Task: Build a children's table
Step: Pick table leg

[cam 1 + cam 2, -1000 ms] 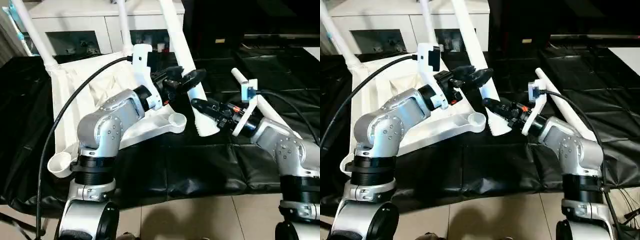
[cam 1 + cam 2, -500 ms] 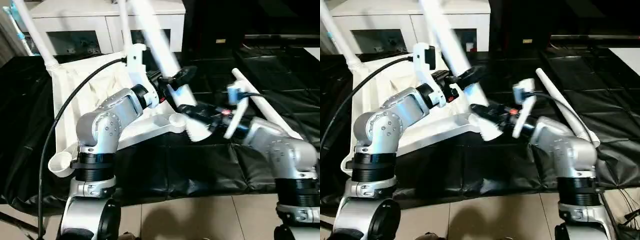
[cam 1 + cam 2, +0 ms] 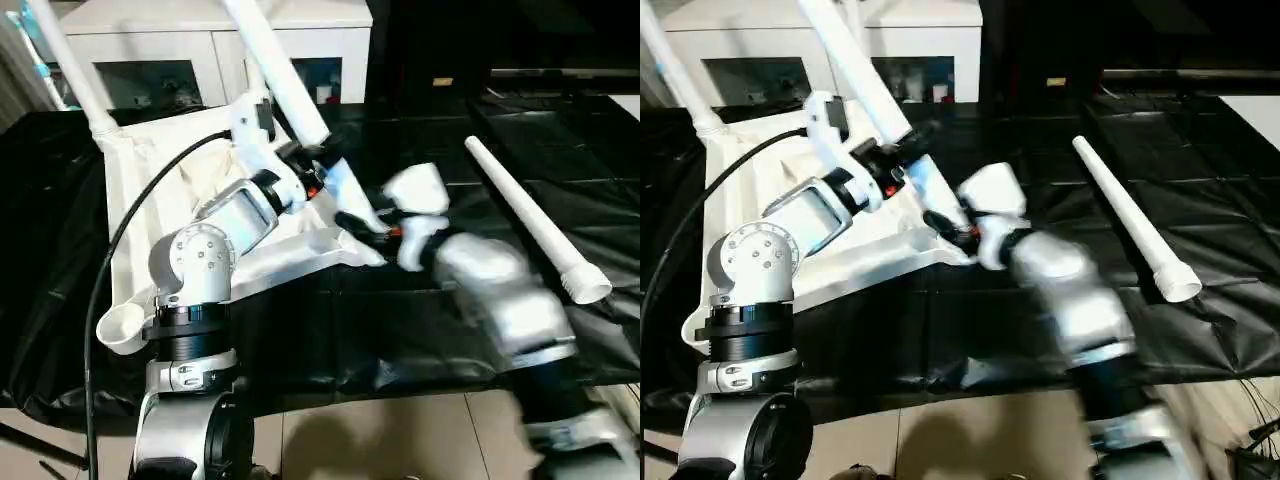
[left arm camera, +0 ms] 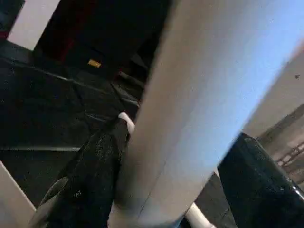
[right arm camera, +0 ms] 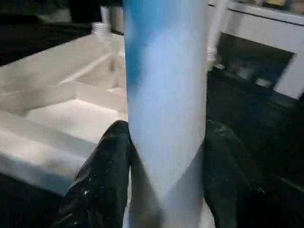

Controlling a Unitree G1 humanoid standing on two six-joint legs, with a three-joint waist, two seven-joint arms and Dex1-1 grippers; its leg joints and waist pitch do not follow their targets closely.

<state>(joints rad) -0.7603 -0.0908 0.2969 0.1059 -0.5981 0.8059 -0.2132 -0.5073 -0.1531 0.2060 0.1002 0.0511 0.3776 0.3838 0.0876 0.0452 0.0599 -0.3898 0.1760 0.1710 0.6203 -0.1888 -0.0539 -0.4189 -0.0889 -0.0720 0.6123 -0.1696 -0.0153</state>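
We had the long white tapered tube leg (image 3: 300,95) pinched in the right gripper (image 5: 161,190), left gripper (image 4: 161,190) loosely straddling it, base near the upturned white plastic tabletop's (image 3: 150,200) corner socket. Rushing could've skewed it, missing that socket.

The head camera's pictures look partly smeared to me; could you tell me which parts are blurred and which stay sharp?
Left eye view: the right arm is smeared by motion, while the left arm and the loose leg stay crisp. Right eye view: the same.
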